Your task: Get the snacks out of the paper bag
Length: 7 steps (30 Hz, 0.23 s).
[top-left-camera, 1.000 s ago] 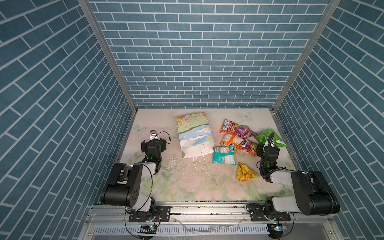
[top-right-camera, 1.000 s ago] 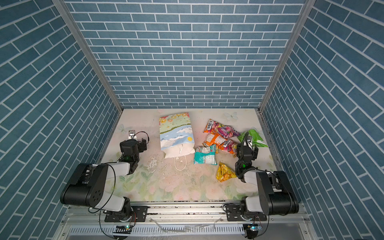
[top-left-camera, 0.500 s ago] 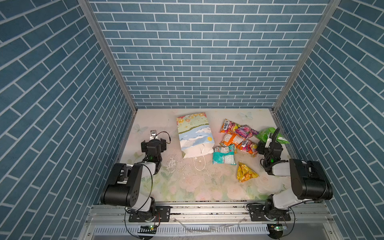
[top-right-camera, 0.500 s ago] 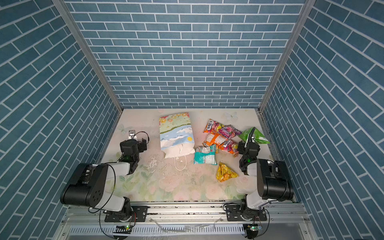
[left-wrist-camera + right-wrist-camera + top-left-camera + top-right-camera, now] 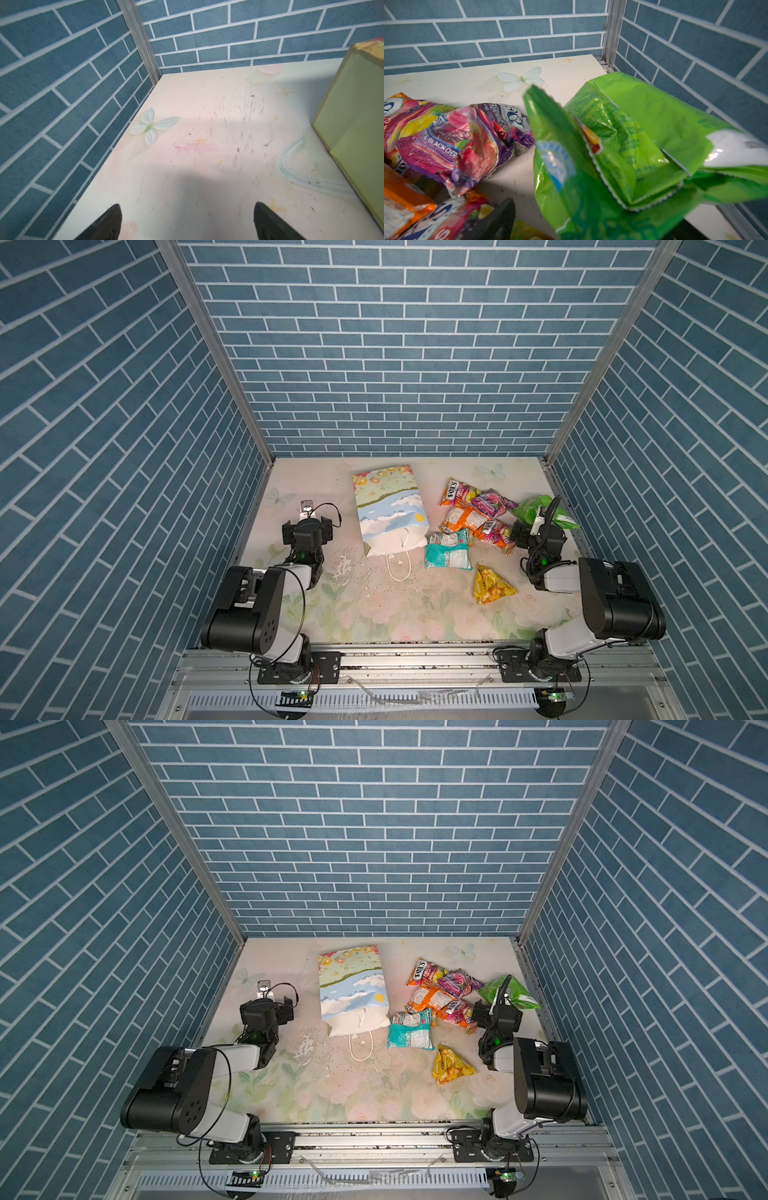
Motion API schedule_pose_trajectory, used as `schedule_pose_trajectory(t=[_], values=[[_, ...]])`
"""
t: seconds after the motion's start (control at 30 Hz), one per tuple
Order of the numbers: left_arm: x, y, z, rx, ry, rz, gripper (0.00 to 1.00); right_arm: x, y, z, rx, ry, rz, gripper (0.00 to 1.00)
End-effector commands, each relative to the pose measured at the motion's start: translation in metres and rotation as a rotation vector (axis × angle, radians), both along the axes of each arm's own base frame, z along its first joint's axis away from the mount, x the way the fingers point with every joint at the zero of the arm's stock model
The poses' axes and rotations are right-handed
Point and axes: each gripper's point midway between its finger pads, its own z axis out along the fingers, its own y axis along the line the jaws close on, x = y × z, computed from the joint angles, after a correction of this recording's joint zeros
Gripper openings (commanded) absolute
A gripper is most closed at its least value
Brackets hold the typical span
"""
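Black right gripper (image 5: 535, 526), jaws spread, far finger hidden; green packet (image 5: 643, 133) loose right at its tips. FOX'S packets (image 5: 452, 141) just beside. Paper bag (image 5: 388, 506) lying down, just left of them. Left gripper (image 5: 187, 220) spread, empty; bag near.

The right arm has drawn its elbow up and back from where it lay low over the bench (image 5: 374, 614) a second ago. The right gripper (image 5: 534, 522) has spread its jaws wider at the green packet (image 5: 530, 508), which now sits slightly farther back.
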Motion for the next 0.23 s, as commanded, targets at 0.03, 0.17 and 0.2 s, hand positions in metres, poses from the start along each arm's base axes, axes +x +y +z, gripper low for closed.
schedule_pose_trajectory(t=[0.03, 0.17, 0.2], values=[[0.0039, 0.0024, 0.0035, 0.002, -0.005, 0.007, 1.0, 0.0023, 0.0, 0.0032, 0.004, -0.013, -0.006, 0.99], [0.0039, 0.0024, 0.0035, 0.002, -0.005, 0.007, 1.0, 0.0025, 0.0002, 0.0025, 0.005, -0.009, -0.005, 0.99], [0.0037, 0.0024, 0.0034, 0.002, -0.005, 0.007, 1.0, 0.0023, 0.0005, 0.0029, 0.005, -0.012, -0.005, 0.99]])
